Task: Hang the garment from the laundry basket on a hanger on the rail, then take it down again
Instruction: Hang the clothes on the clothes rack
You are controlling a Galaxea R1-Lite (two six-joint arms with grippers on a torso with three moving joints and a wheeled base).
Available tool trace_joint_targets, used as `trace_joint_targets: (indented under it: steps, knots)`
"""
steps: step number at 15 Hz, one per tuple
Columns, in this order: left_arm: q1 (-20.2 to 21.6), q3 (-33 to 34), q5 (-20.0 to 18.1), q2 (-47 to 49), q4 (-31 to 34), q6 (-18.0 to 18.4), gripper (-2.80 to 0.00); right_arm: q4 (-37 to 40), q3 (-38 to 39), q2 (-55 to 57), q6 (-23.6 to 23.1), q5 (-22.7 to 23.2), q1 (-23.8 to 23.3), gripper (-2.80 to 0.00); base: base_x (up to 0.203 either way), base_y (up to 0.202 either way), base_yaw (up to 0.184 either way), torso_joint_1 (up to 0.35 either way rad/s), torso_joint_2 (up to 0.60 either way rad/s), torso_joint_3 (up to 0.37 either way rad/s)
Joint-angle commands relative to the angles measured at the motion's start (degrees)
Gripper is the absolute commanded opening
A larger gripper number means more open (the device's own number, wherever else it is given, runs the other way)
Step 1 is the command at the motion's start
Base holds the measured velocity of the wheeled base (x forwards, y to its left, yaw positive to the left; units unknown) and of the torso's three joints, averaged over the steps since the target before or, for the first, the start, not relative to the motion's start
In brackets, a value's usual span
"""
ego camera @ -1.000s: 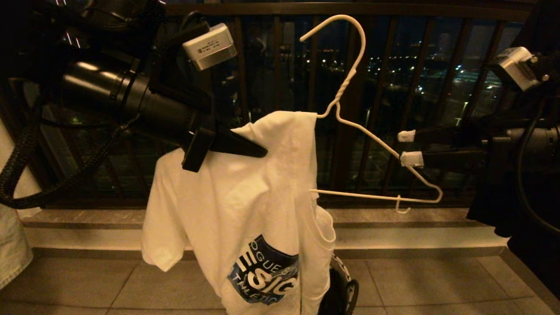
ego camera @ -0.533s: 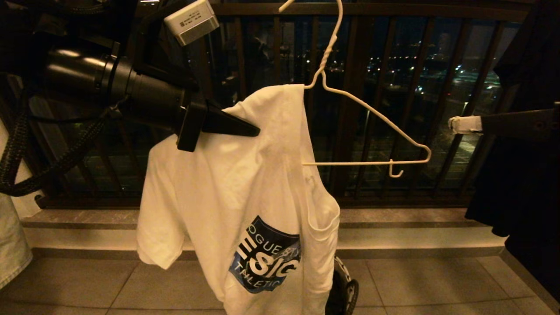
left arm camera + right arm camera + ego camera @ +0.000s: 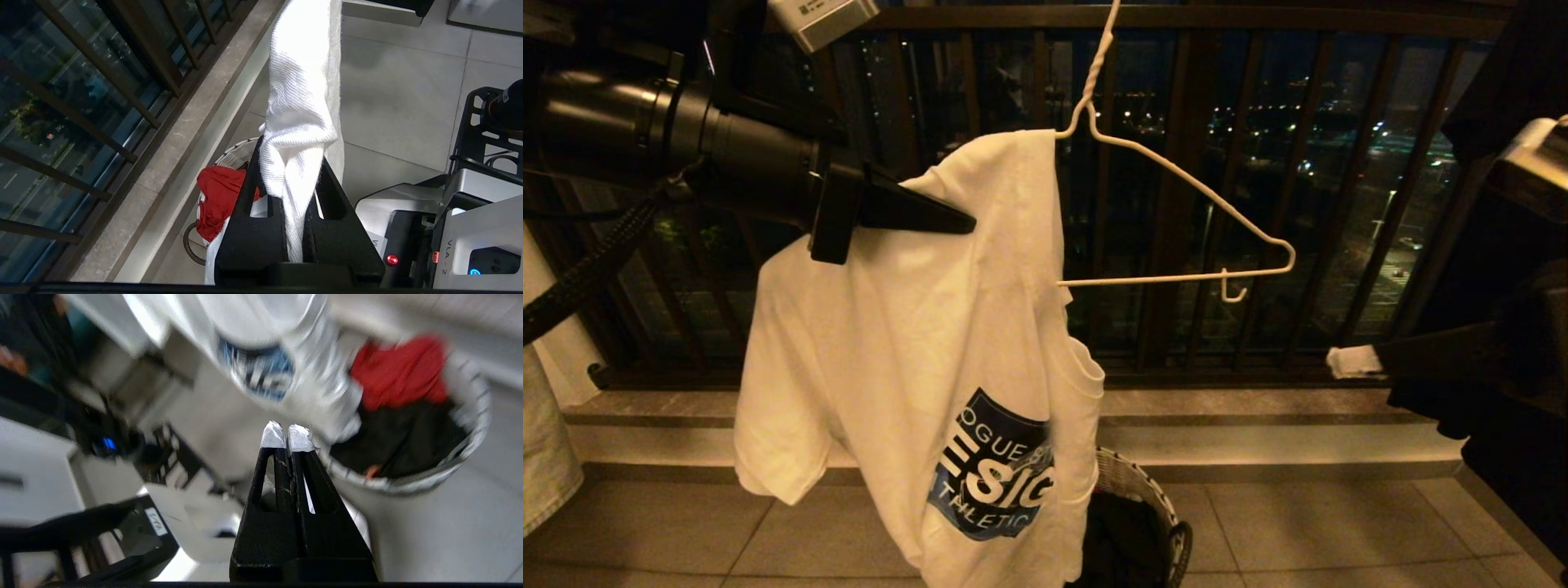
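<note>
The garment (image 3: 890, 327), a white T-shirt with a blue chest print (image 3: 992, 482), hangs by one shoulder over the thin white hanger (image 3: 1097, 61). The hanger's hook runs out of the top of the head view, and its other arm juts bare to the right. My left gripper (image 3: 964, 222) is shut on the garment's shoulder fold (image 3: 304, 81), high at the left. My right gripper (image 3: 1352, 361) hovers low at the right, shut and empty (image 3: 287, 436), apart from the hanger. Under the shirt's hem stands the laundry basket (image 3: 1143, 490). The rail is out of view.
A red cloth (image 3: 400, 375) and a black cloth (image 3: 400, 445) lie in the basket. The dark brown railing (image 3: 1176, 245) and a stone kerb (image 3: 1258, 408) stand behind. Dark clothing (image 3: 1503, 408) hangs at the right, pale cloth (image 3: 547, 457) at the left. My base (image 3: 449, 212) is beside the basket.
My right gripper moved away from the hanger's bare arm, shut, and dropped low to the right. My left gripper lifted the shirt and hanger up and to the left.
</note>
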Motion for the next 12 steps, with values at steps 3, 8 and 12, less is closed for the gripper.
trace_joint_targets:
  steps: [3,8,12]
  knots:
    - [0.0,0.3,-0.2,-1.2,0.2,0.2,-2.8,-8.7,3.5,9.8,8.3,-4.2,8.6,-2.8,0.0,0.0,0.0,0.0,0.0,0.0]
    - [0.0,-0.1,-0.1,-0.8,-1.0,0.1,-2.8,-28.8,7.7,15.0,24.9,-11.6,12.3,0.0,0.0,0.0,0.0,0.0,0.0,0.0]
    - [-0.1,1.0,-0.1,-1.1,-7.2,-5.3,-2.8,-30.1,5.3,18.4,31.0,-20.5,14.6,0.0,0.0,0.0,0.0,0.0,0.0,0.0]
